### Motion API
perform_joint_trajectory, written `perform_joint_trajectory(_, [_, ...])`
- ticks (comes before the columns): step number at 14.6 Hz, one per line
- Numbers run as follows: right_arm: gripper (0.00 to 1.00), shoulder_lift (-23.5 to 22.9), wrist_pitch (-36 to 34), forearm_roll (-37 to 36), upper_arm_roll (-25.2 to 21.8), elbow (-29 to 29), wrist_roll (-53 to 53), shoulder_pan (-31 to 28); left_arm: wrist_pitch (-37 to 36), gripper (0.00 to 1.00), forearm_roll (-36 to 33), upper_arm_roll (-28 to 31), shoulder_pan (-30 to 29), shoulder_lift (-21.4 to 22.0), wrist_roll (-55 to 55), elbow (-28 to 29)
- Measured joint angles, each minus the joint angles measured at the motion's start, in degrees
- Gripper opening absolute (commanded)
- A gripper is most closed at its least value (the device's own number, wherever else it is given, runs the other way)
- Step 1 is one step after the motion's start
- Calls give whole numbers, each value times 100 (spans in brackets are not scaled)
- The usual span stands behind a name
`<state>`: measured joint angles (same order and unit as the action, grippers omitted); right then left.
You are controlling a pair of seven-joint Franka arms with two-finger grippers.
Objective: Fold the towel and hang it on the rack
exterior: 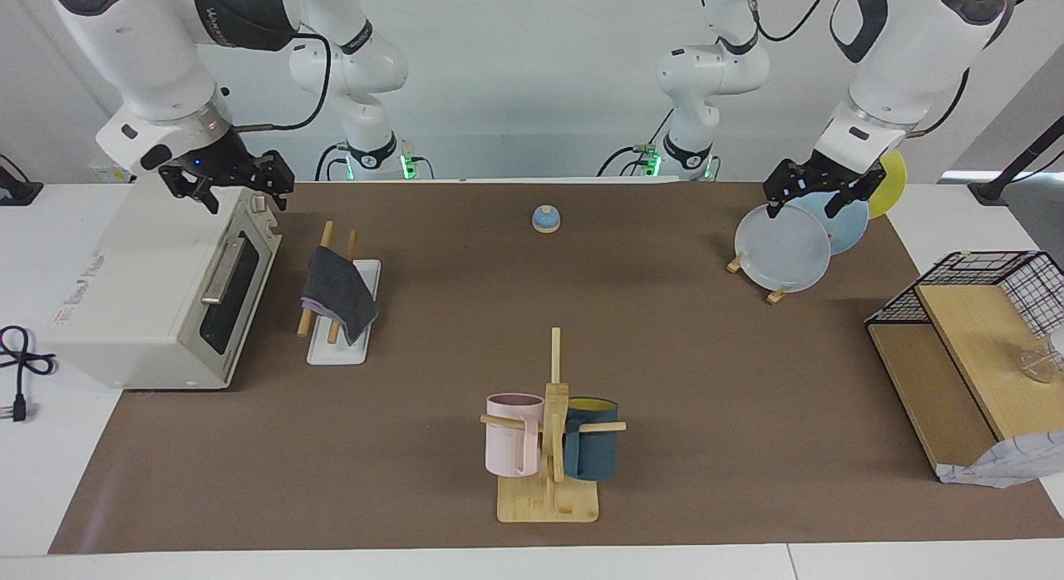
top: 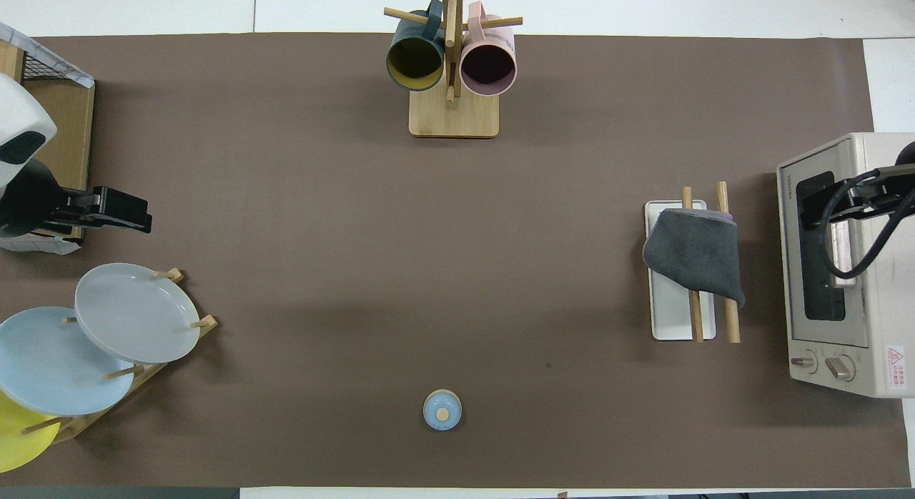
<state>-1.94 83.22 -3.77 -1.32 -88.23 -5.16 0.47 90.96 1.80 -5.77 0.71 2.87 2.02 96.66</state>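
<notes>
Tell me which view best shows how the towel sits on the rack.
The overhead view. There the towel lies grey face up across both wooden rods of the rack, with a purple edge showing, skewed so one corner hangs past the outer rod. The facing view shows the towel from the side, draped and hanging down over the rack's white base.
</notes>
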Motion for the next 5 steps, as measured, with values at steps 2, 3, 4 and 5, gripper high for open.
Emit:
perform_joint_trajectory(2, [100, 0, 42, 1, 1, 0, 69, 5, 0, 100, 0, 0, 0, 0, 0, 0])
perform_joint_trajectory(3, [100, 0, 42, 1, 1, 0, 86, 6, 0, 100, 0, 0, 0, 0, 0, 0])
perform_joint_trajectory(4, [100, 0, 43, 1, 1, 0, 91, 7, 0, 100, 0, 0, 0, 0, 0, 0])
perform_joint_trajectory(5, [100, 0, 43, 1, 1, 0, 93, 7, 0, 100, 0, 0, 0, 0, 0, 0])
